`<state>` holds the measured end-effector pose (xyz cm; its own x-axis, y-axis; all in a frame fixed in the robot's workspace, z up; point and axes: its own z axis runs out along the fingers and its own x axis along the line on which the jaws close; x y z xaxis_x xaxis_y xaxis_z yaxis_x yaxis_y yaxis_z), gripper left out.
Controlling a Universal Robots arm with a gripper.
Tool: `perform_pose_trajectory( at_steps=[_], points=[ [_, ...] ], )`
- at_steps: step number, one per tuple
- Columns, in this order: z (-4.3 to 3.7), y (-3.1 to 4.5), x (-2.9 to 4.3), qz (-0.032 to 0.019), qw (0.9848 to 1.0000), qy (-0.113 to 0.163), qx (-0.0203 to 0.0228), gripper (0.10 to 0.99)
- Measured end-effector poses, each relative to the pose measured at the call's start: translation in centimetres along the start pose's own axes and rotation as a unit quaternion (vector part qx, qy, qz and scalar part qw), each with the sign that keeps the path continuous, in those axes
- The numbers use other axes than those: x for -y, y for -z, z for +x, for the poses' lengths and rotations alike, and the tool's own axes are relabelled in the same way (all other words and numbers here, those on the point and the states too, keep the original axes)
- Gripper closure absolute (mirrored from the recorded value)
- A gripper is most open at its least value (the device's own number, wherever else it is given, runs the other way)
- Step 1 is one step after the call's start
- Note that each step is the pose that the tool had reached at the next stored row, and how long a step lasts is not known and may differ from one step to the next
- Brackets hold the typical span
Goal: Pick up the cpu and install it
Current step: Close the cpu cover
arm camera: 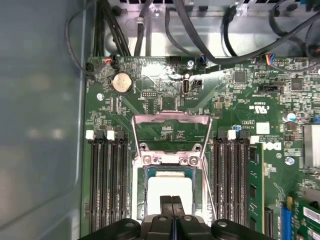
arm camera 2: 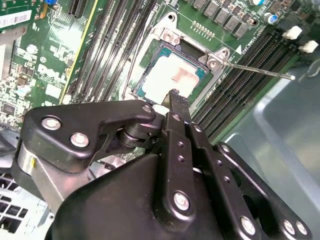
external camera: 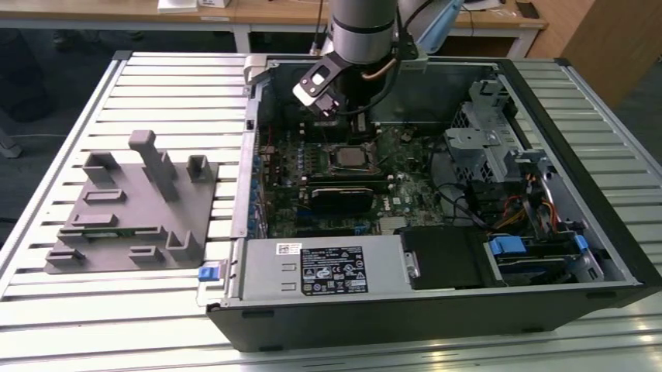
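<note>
Motherboard socket [arm camera: 169,160] holds cpu [arm camera: 169,185]; pincer [arm camera: 171,200] pressed together, seemingly touching its edge.

My gripper [arm camera: 172,202] covers the near edge of the cpu [arm camera: 167,182] in the first wrist view, and the picture's edge cuts my fingers [arm camera: 165,206] off. In the second wrist view my own linkage hides one cpu corner.

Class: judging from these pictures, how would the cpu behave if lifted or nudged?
The cpu looks thin, flat and rigid: probably stiff and light. Its smooth metal top may be slippery. Lying flat within the socket frame, it shouldn't roll.
</note>
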<state>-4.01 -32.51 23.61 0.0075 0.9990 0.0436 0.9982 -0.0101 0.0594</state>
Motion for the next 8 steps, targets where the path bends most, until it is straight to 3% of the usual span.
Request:
perform_pose_trajectory(
  at_steps=[6, 8],
  points=[
    [0.08, 1.79, -0.11, 0.0001, 1.0000, 0.000, 0.0004, 0.969],
    [0.10, 2.16, -0.13, 0.0001, 1.0000, 0.000, 0.0047, 0.969]
  ],
)
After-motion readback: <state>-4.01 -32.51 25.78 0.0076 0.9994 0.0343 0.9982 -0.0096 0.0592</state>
